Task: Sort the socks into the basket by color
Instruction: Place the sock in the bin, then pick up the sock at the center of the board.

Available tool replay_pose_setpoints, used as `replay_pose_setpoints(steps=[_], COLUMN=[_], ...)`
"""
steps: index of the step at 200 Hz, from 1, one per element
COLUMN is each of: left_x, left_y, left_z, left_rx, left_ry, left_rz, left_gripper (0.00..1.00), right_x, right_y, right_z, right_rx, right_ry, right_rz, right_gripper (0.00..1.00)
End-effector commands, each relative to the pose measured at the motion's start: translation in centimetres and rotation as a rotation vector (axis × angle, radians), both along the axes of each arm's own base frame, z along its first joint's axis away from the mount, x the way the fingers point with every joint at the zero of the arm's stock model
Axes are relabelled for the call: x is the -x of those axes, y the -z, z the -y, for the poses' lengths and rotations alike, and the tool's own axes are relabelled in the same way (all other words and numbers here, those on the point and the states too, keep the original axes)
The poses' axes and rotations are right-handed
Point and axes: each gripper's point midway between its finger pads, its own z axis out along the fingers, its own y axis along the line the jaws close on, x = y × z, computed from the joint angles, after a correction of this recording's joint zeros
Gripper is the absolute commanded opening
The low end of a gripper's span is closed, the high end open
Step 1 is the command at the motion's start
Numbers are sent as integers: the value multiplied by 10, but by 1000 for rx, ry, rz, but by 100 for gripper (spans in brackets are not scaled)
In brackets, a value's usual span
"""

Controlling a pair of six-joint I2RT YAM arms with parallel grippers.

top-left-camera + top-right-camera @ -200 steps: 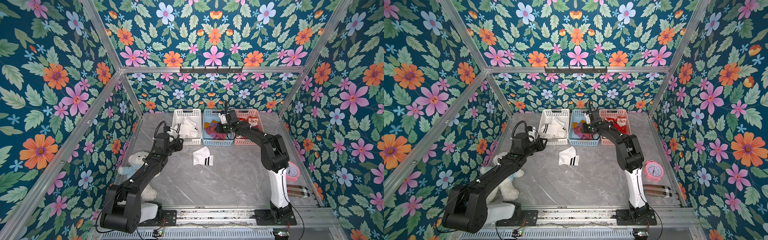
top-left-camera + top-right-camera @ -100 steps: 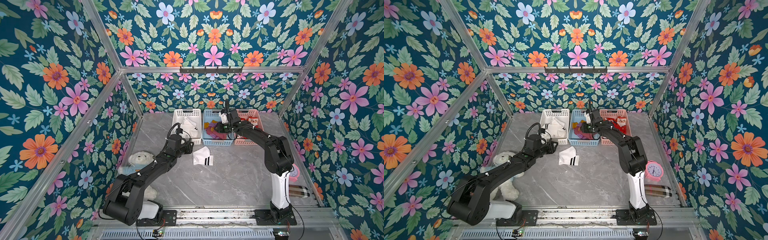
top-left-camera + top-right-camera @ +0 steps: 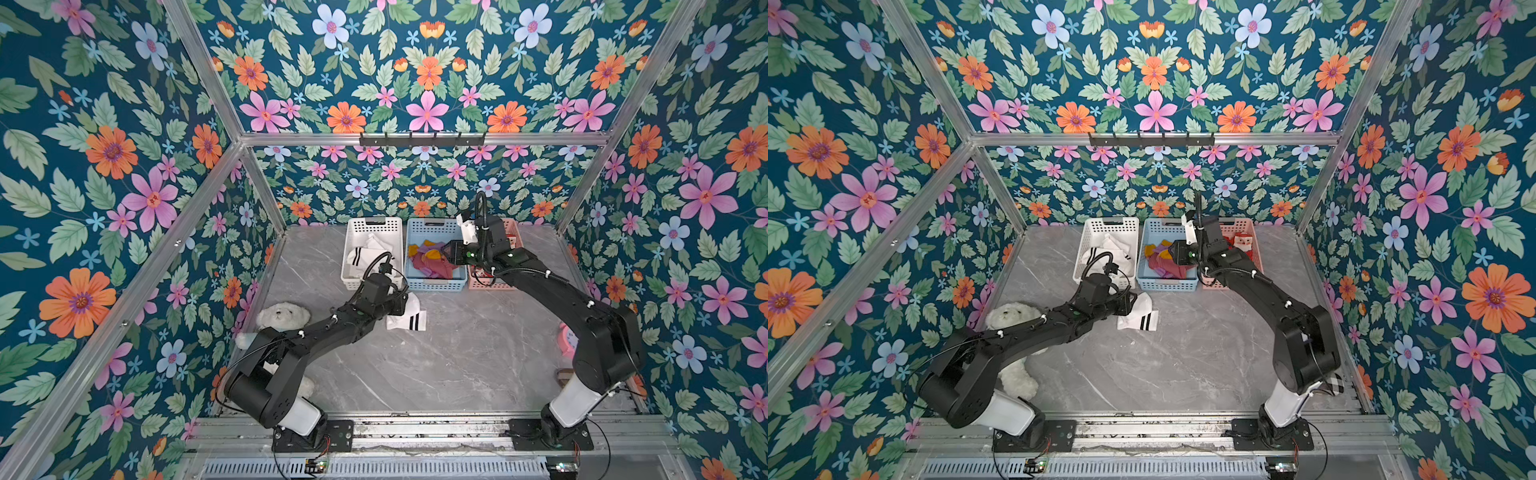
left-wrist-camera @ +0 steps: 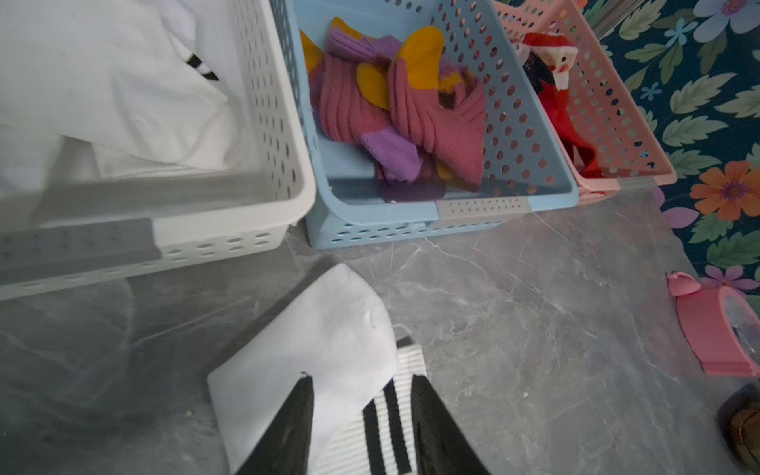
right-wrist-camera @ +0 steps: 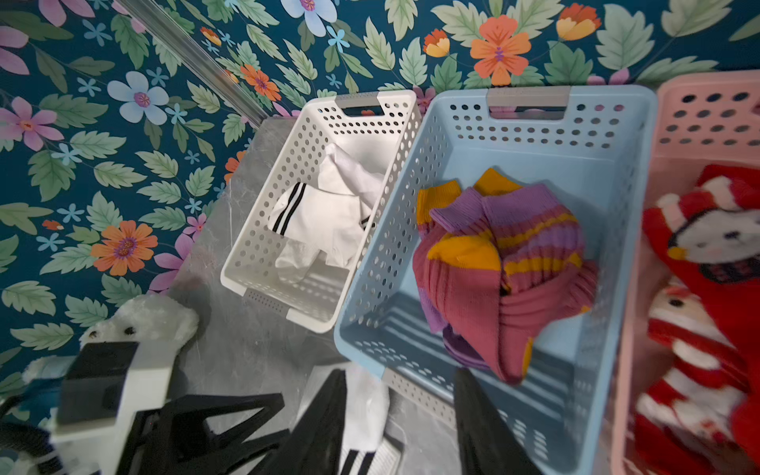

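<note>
The left hand [image 4: 362,384] sits at the bottom centre of its wrist view with its two dark fingers [image 4: 296,423] spread apart, one on each side of the striped cuff of the white sock [image 4: 320,337]. We see no cloth pinched, so we read it as open and straddling the sock. We cannot tell whether the tips touch the bench [image 4: 514,329]. In both top views that sock lies folded flat near the middle of the frame, just in front of the white basket [image 3: 376,222] and apart from it. The right hand [image 5: 401,372] hangs over the near rim of the blue basket [image 5: 534,135], its fingers apart and empty. The maroon socks [image 5: 493,267] are heaped in that basket, the red Santa socks [image 5: 719,246] fill the pink basket [image 5: 699,123] at the right edge, and the white socks [image 5: 325,218] lie in the white one. We judge the loose sock to be light, soft and limp. It should sag and unfold once lifted, and thin cloth on smooth stone may slide rather than gather. The ribbed cuff with its black stripes looks thickest, so we would press down and close there. We would then lift high enough for the dangling toe to clear the basket wall.
</note>
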Motion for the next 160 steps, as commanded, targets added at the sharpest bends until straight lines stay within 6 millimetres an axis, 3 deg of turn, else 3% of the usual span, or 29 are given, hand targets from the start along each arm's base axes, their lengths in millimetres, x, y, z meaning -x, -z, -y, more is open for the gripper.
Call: replay_pose_setpoints(steps=[1,29,85,160], left_x=[0,12,25,32], left_y=[0,7,36,74], left_z=[2,15,46,62], left_rx=[-13,-25,-189,-434], left_ry=[-40,-31,-26,-84], left_rz=[11,1,-30,-99], left_gripper=[43,43,45,44], right_x=[13,36,74,99], right_y=[-10,-4,29,41], right_z=[15,35,73,91], right_rx=[-8,-12,-36,-25], right_ry=[54,100,191,229], right_rz=[24,17,-53,-72], right_gripper=[46,47,48,50])
